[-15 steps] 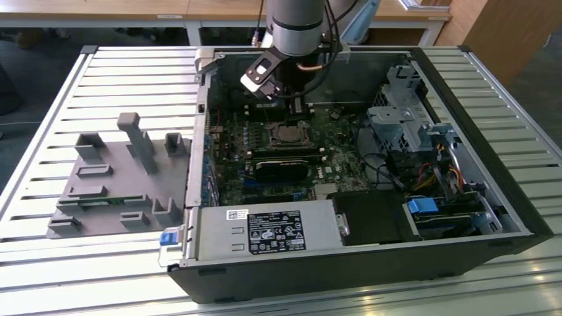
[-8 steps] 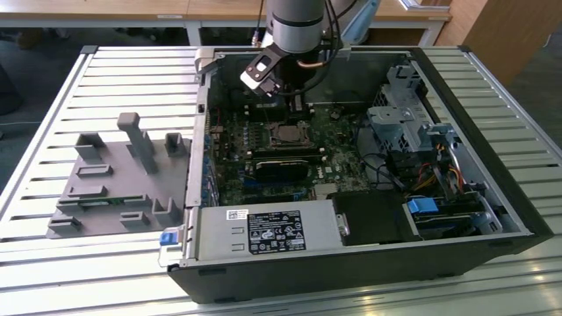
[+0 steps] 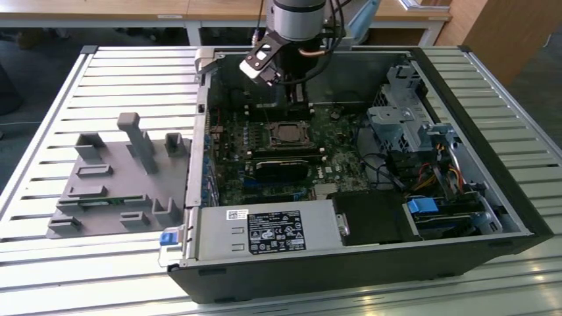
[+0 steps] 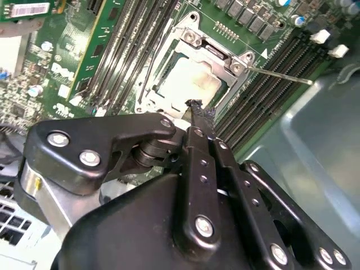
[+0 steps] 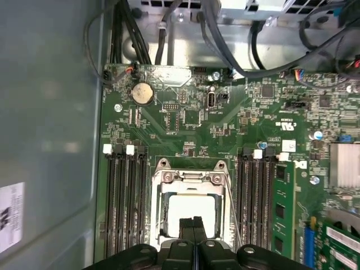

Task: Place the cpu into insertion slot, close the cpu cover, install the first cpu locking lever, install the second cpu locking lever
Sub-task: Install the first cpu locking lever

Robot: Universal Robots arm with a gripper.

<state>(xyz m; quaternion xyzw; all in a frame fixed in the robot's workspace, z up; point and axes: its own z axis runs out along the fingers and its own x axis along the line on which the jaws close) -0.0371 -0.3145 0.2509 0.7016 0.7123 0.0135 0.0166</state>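
Silver cpu cover [image 5: 188, 179] lies shut over the cpu [image 5: 183, 207] seated in the insertion slot [image 5: 163, 219], the clenched, empty tool [image 5: 193, 224] poised above, so lever-latching seems in hand, calling for pressure on the locking lever [image 4: 278, 74].

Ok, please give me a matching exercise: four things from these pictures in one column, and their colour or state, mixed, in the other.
1 cpu
2 cpu cover
3 pincer
4 coin battery

A round, silver
B black, shut
C silver frame, lying flat
D pale square face

Pairs: 1-D, 2-C, 3-B, 4-A
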